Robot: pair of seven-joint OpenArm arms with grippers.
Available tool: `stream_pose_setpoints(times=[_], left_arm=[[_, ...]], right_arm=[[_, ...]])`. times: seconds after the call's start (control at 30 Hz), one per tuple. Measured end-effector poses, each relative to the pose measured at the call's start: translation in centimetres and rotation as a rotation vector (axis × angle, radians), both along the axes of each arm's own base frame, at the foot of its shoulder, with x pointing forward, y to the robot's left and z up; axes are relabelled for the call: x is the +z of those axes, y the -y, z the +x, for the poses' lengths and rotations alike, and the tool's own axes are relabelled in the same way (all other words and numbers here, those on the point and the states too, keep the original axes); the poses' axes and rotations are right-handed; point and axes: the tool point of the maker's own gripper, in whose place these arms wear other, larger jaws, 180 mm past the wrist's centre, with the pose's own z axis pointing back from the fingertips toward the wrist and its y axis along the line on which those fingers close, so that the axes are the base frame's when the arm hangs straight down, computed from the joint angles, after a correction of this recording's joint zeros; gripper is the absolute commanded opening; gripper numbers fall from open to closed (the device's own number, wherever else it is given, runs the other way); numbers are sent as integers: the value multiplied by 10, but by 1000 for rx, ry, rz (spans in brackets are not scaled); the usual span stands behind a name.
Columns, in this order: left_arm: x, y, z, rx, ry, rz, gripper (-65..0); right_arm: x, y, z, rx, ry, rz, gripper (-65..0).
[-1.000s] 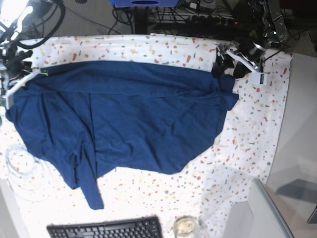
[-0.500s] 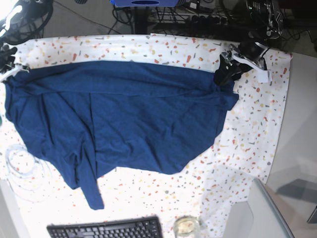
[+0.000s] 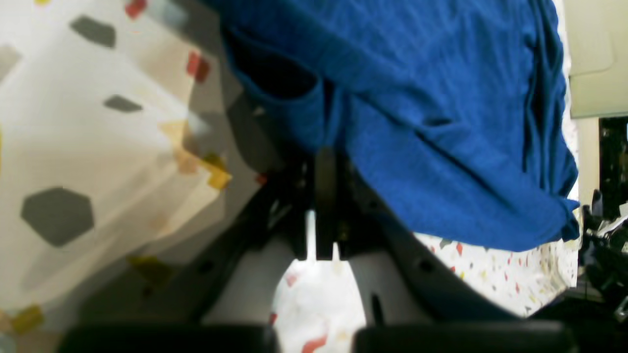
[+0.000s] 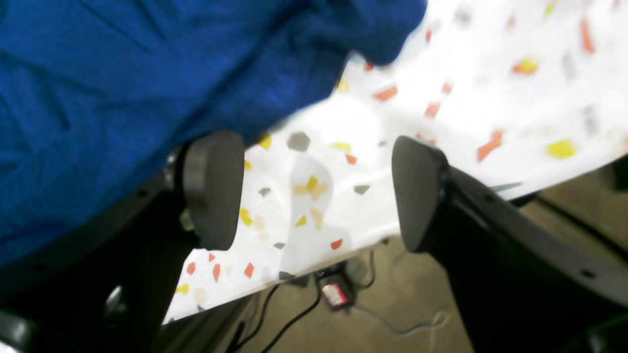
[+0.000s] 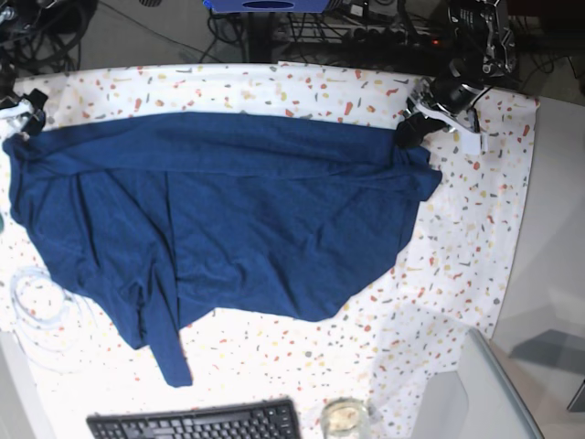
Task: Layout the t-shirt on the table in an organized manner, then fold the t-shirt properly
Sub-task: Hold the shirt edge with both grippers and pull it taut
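- Keyboard [image 5: 194,422] and a glass jar [image 5: 344,418] at near edge of the surface [image 5: 457,265].
- T-shirt [image 5: 228,215] lies spread w/ wrinkles over the middle, one part hanging toward keyboard.
- Left end effector [image 5: 409,131] clenched on t-shirt's far corner.
- Right end effector [image 4: 314,191] released, pads apart, at the other far corner, nothing btw them.

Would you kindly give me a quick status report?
Left pincer shut on t-shirt corner. Right pincer open, empty. T-shirt spread on table, wrinkled. Nothing in the way.
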Motion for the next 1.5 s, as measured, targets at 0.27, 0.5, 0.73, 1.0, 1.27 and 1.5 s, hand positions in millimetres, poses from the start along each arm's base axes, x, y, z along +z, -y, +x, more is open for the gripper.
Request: stream_pose_setpoints(times=[0.27, 0.5, 0.73, 1.0, 1.27, 1.5], left_arm=[[1, -9, -6, -58, -43, 35, -650], [6, -10, -7, -81, -44, 70, -650], [6, -10, -7, -81, -45, 71, -650], [6, -12, -9, -83, -49, 75, -650], [6, -15, -9, -85, -49, 82, -650], [6, -15, -9, -85, -51, 83, -650]], right_arm=[[23, -37, 51, 253, 95, -38, -476], [24, -17, 81, 292, -53, -215, -455], [5, -9, 85, 308, -200, -269, -650], [-30, -20, 86, 319, -252, -150, -644], [-41, 2, 116, 238, -146, -155, -644], [-14, 27, 102, 221, -147, -257, -636]])
